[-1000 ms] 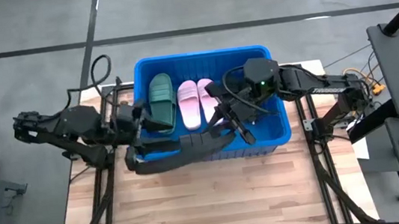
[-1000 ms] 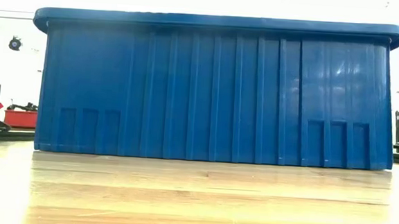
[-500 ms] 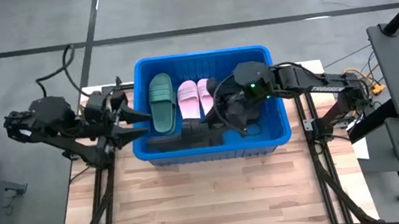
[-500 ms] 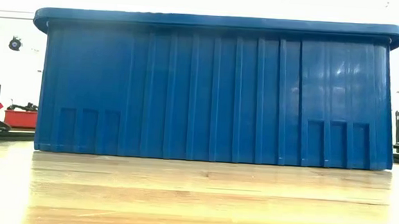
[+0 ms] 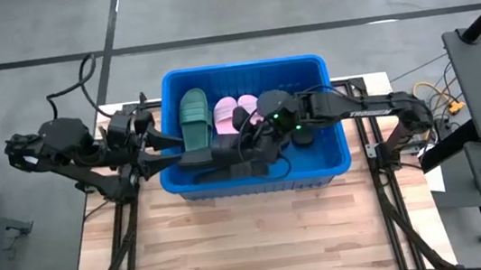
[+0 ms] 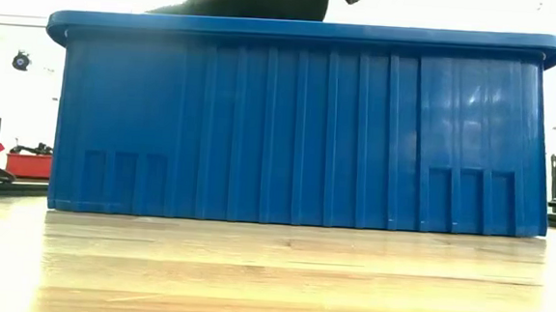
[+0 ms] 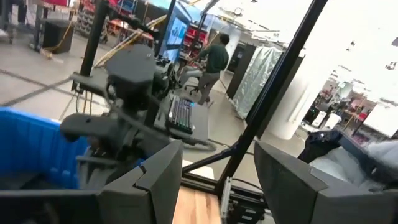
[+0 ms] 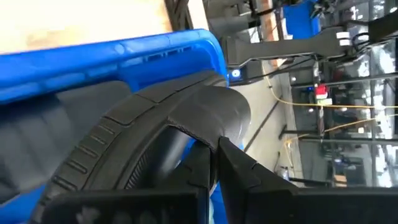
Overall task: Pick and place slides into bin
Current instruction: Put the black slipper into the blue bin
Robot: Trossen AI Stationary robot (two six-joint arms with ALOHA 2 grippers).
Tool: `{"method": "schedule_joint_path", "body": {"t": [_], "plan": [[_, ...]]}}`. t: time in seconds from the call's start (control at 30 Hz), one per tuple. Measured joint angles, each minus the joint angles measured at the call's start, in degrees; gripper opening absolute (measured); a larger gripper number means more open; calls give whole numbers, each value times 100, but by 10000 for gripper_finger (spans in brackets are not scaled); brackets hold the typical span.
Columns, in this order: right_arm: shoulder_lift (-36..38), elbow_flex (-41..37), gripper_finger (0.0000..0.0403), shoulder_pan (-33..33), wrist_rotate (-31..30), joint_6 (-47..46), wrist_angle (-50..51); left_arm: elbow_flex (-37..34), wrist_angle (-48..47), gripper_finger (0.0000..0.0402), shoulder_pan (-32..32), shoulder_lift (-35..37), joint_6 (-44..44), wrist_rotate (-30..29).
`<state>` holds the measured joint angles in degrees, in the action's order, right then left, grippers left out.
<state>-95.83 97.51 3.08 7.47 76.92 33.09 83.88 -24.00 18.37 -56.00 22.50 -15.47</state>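
We hold a black slide (image 8: 168,118) pinched by its strap in our clenched right gripper (image 8: 214,165) over the inside of the bin, behind its near rim, where a thin grip could let it tip out onto the table, while our left gripper (image 7: 211,180) waits released beside the bin.

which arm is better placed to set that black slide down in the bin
Right. The right hand is shut on the black slide, already above the bin. The left hand waits open outside the bin's left wall.
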Motion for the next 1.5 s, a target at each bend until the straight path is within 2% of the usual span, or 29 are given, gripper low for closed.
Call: {"method": "schedule_joint_path", "body": {"t": [0.23,0.5,0.67,0.73,0.87,1.23,1.5], "plan": [[-50,-1303,8,130,-14,600,-2027,-18,-301,185,0,-10,547,-301],[-44,-2316,8,148,-164,1350,-2284,-26,-281,185,0,78,579,-539],[-22,-2627,8,176,-139,1525,-2635,-40,-292,185,0,71,573,-781],[-23,-2714,8,176,-62,1626,-2783,-55,-307,185,0,64,571,-890],[-14,-2739,8,168,472,1614,-2916,-61,-308,185,0,19,575,-954],[-334,-2798,10,116,743,1510,-3071,-66,-374,185,0,-122,568,-1197],[-356,-2706,58,89,754,732,-3009,-68,-403,185,0,-124,565,-1190]]}}
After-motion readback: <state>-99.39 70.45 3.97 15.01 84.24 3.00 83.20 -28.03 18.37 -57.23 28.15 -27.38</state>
